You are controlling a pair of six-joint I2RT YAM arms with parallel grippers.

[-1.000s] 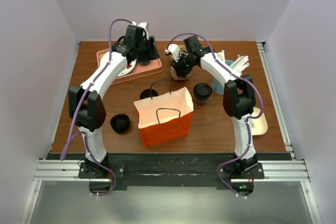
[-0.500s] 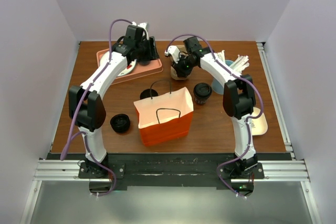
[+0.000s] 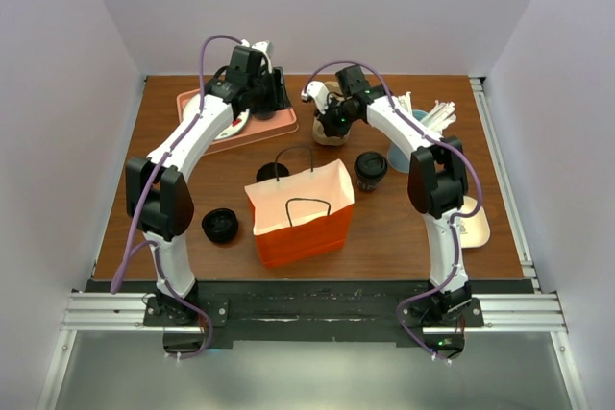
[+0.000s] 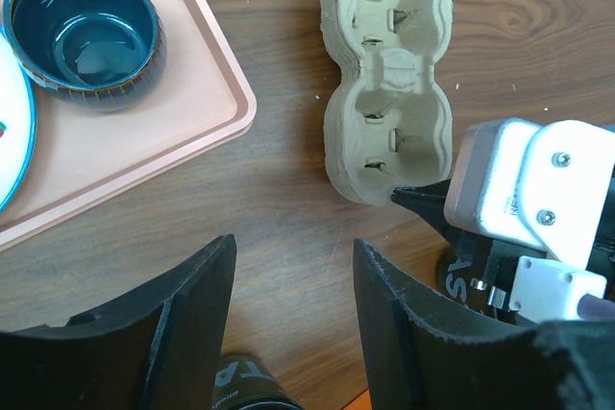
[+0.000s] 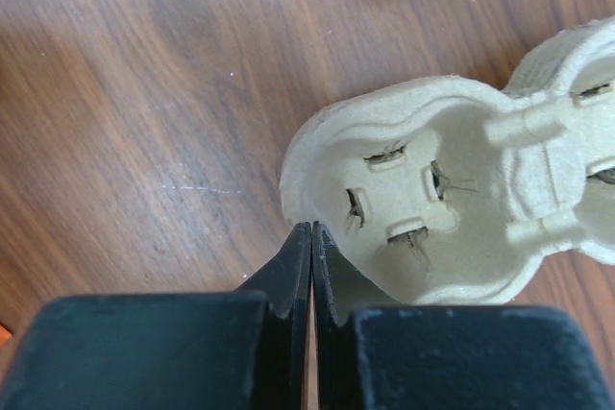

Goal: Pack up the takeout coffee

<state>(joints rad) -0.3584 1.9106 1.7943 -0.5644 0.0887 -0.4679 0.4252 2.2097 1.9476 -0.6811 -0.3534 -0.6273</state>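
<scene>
Right gripper: pinched flat against the cup carrier rim;
Left gripper: half-wide, empty;
Risk: we may lift with no rim caught

One orange paper bag out there; one pulp cup carrier, two wells in it; one pink tray; one blue mug; one white plate, blue-rimmed; dark cups, I make it two, the takeout coffee with its lid and a second dark cup; one low black lid piece; a bundle of white sticks, too small to count; and two robot arms, left arm, right arm
</scene>
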